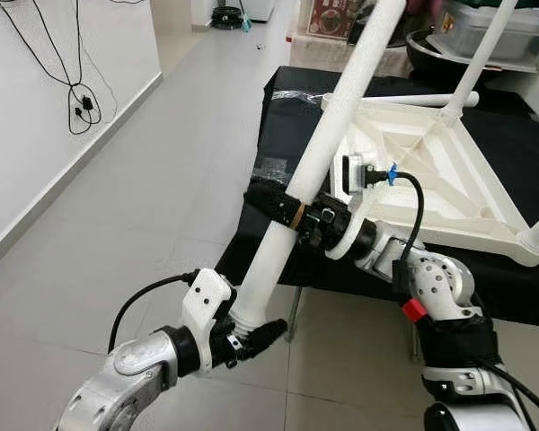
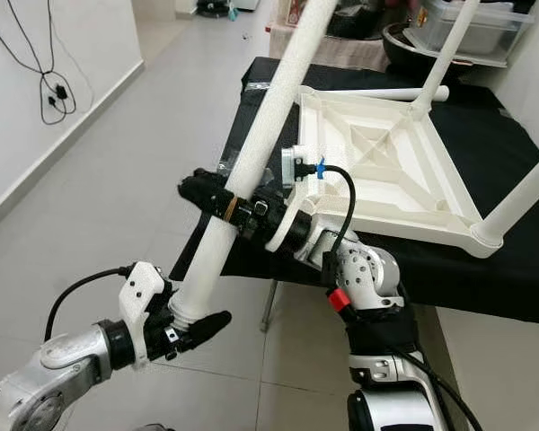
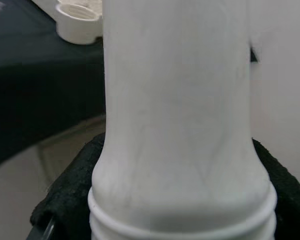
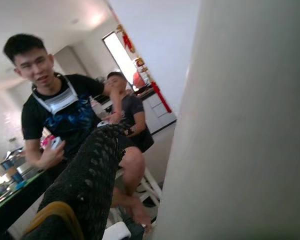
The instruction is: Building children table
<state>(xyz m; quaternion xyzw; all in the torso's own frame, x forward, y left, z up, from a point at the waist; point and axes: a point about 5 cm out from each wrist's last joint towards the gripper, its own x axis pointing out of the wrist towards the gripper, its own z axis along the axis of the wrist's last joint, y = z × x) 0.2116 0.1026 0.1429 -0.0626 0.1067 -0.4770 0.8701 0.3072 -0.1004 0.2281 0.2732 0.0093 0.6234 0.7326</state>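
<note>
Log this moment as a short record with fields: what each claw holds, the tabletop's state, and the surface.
left claw: shut on the threaded lower end of the loose table leg
right claw: open around the same leg, higher up
tabletop: white, upside down, two legs already fitted
surface: black-covered table

Black cables on white wall, grey tiled floor.

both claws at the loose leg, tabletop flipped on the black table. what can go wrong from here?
1. The leg is long and tilted; the left claw holds its threaded end, the right claw is open around mid-shaft. Uneven motion could twist it loose.
2. Its upper end sits near the bins and an already fitted leg; swinging may hit them.
3. The tabletop lies unclamped and may slide when the leg is pressed in.
</note>
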